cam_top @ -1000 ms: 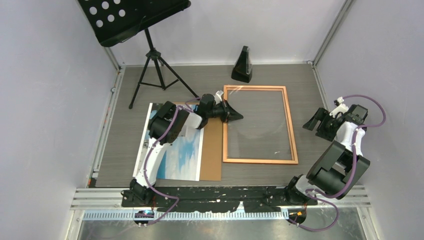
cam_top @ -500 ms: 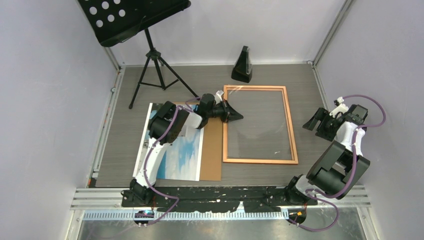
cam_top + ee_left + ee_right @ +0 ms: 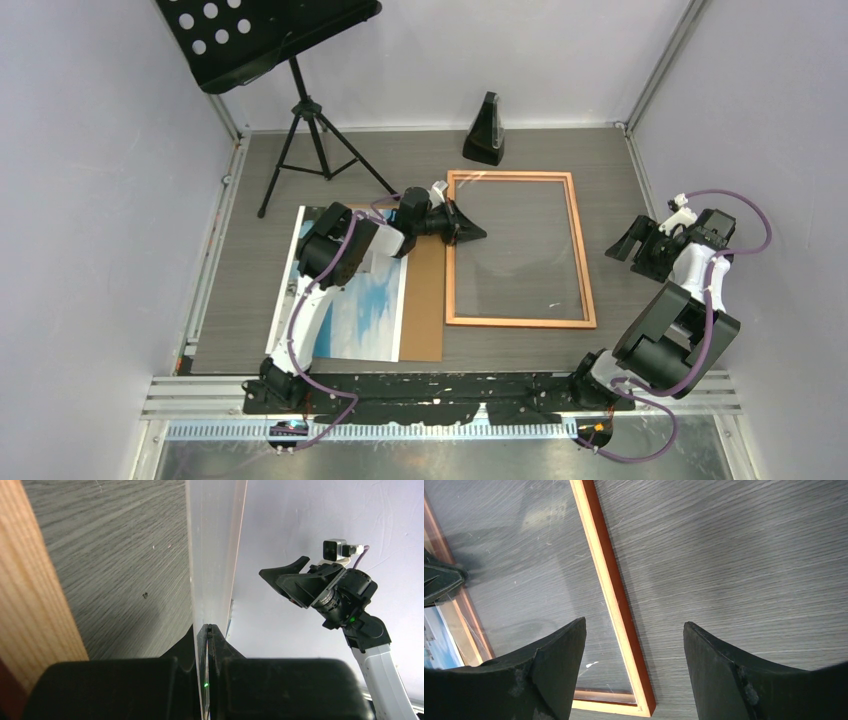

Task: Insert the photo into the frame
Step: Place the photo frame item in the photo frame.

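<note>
The photo (image 3: 365, 310) is lying flat on the brown backing board (image 3: 428, 300), just left of the frame (image 3: 580, 250).
The left gripper (image 3: 470, 232) is clamping the edge of a clear pane (image 3: 212, 555) at the frame's left rail. The right gripper (image 3: 630, 245) is hovering spread wide, holding nothing, just right of the frame. A metronome (image 3: 487, 130) is standing beyond.

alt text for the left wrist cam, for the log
The left pincer is shut on a clear pane, seen edge-on and running up the middle. Grey wood-grain table and a pale wooden edge of the frame lie to the left; the right pincer hangs open at right.
</note>
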`<state>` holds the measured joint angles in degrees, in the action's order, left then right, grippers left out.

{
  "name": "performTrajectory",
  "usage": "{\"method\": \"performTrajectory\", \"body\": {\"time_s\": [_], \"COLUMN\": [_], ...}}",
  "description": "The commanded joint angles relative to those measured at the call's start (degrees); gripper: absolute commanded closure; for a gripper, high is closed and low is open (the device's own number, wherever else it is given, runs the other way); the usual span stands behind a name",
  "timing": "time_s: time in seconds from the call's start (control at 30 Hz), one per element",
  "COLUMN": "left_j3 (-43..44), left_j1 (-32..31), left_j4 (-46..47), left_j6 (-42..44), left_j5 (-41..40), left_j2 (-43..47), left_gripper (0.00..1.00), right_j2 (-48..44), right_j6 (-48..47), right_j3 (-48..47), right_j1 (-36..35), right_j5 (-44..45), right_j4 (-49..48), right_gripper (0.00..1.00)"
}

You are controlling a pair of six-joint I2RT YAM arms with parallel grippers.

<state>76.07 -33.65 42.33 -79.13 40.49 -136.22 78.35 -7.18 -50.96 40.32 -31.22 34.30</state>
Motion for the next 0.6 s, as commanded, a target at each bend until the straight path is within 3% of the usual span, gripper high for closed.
{"method": "performTrajectory", "body": {"time_s": [0.0, 0.57], "left_j3": [0.79, 0.24], "left_j1": [0.39, 0.42], "left_j4": [-1.72, -1.87], "left_j6": [1.68, 1.79], "left_j5": [0.60, 0.95], "left_j2": [1.97, 2.19], "left_gripper": [1.00, 1.00], "right_j2": [-0.70, -0.74], "right_j6": [-0.11, -0.09], "right_j3": [-0.20, -0.11], "right_j1": [0.44, 0.76], "right_j5": [-1.11, -1.30], "right_j4": [-0.51, -0.48], "right_gripper": [0.23, 0.23]}}
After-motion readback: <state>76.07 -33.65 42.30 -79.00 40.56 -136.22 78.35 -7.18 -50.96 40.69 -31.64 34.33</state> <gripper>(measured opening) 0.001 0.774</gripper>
